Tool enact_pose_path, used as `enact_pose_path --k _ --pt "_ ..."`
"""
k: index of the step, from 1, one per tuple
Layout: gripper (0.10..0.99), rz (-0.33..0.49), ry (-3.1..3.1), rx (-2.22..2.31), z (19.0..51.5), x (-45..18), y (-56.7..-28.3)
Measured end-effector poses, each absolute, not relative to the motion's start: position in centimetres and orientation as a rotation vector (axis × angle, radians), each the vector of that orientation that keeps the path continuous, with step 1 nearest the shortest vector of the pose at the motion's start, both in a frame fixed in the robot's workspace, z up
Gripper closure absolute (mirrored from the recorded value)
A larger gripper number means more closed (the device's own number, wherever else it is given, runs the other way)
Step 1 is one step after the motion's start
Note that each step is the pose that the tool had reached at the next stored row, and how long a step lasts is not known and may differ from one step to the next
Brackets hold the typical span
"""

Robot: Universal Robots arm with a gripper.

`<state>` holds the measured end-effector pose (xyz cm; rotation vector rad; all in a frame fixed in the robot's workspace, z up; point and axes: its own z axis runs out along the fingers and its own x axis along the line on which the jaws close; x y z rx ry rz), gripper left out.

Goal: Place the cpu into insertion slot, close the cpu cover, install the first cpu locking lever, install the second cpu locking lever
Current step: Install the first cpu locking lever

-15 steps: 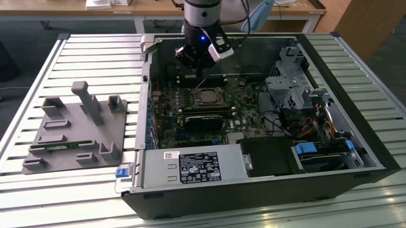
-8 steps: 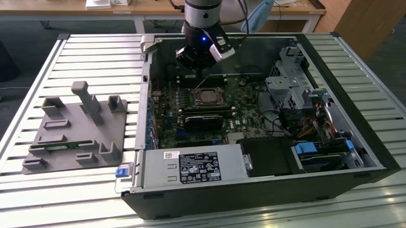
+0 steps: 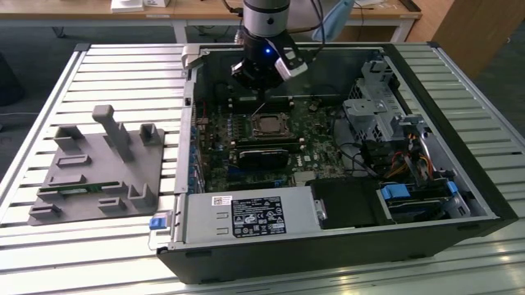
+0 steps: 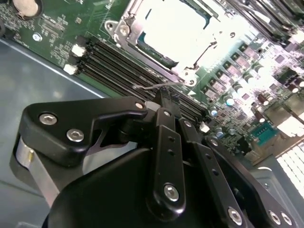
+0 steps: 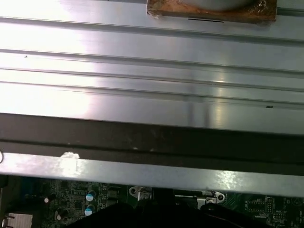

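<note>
The tool (image 3: 260,98), in the exterior view, hangs just above the slot (image 3: 284,134) holding the cpu (image 3: 269,126); in the second wrist view it seems clenched on a raised lever (image 4: 148,87) beside the lowered cover (image 4: 159,61), so latching looks unfinished; in the first wrist view it is over the board (image 5: 66,192).

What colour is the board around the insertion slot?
Green board; best in the second wrist view.

**Workshop corner, plainly lit**

Ribbed silvery metal table (image 3: 98,61), catching pale glare along its slats. Behind it, a light wooden desk (image 3: 197,11) on white legs, over dark grey floor (image 3: 107,34). At the exterior view's right, a brown wooden panel (image 3: 468,31).
</note>
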<state>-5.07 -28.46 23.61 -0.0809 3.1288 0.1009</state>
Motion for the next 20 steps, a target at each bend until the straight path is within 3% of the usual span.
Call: enact_pose_path --k 20 --pt "0.969 0.101 3.129 -0.067 22.2 -2.4 -28.4"
